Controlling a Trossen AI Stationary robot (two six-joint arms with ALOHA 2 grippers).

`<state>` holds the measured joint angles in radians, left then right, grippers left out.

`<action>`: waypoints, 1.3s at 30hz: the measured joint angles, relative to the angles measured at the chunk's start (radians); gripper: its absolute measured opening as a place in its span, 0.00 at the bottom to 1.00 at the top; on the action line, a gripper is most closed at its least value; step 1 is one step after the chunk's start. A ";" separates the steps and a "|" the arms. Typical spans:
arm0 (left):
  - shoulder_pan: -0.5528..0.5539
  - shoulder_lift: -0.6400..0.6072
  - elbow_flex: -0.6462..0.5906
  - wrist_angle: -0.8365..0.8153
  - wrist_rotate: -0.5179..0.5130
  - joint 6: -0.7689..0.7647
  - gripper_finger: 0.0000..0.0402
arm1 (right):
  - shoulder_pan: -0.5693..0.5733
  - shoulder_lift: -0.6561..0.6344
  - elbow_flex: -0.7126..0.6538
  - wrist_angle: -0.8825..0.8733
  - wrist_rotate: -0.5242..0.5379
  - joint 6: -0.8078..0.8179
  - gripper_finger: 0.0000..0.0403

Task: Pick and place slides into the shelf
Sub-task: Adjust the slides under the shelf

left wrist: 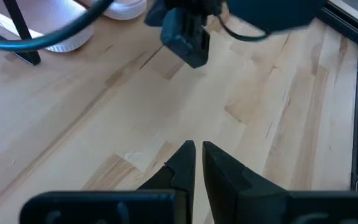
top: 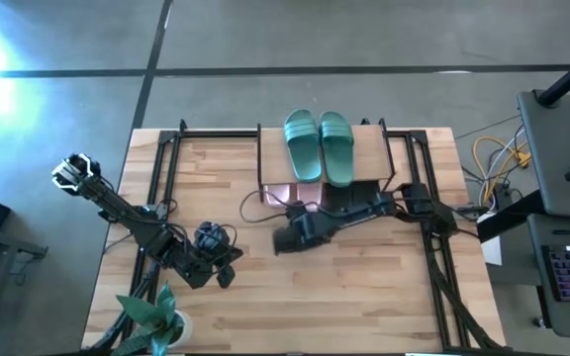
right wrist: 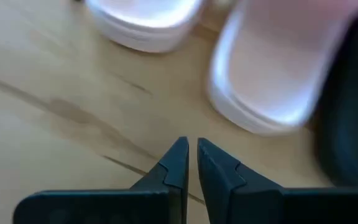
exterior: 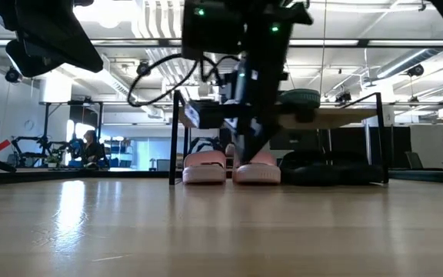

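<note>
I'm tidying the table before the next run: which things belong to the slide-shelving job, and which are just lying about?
Job:
- green slides on the shelf
- pink slides under it
- black slides under it
- right gripper, shut
- left gripper, shut

Lying about:
- potted plant
- cables

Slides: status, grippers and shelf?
Right gripper shut, empty, just short of the pink pair under the shelf. Green pair on top. Left gripper shut, parked. Nothing blocking.

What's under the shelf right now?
Under the shelf stand the pink slides side by side, with the black slides beside them. The right arm covers part of one pink slide; the right hand is visible here.
</note>
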<state>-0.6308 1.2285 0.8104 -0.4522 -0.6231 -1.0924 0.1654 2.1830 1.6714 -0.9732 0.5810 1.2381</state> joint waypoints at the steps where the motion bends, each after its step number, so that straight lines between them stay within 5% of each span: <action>1: 0.000 0.000 -0.001 0.001 0.000 0.000 0.04 | 0.010 0.000 -0.002 -0.027 0.010 0.035 0.07; 10: 0.000 0.000 -0.011 0.001 0.000 0.007 0.04 | -0.007 0.006 -0.106 -0.043 0.004 0.172 0.07; 18: 0.000 0.000 -0.013 0.002 0.000 0.007 0.04 | -0.064 0.006 -0.118 -0.039 0.079 0.124 0.07; 24: -0.001 0.000 -0.013 0.001 0.013 0.009 0.04 | -0.039 0.003 -0.092 -0.065 0.016 0.062 0.07; 31: -0.004 0.000 -0.015 0.000 0.016 0.009 0.04 | 0.072 -0.001 -0.135 -0.280 -0.015 0.505 0.07; 39: -0.005 0.000 -0.015 0.001 0.018 0.029 0.04 | 0.069 -0.002 -0.255 -0.283 -0.051 0.638 0.07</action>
<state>-0.6353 1.2285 0.7952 -0.4515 -0.6048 -1.0630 0.2344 2.1811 1.4163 -1.2557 0.5304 1.8760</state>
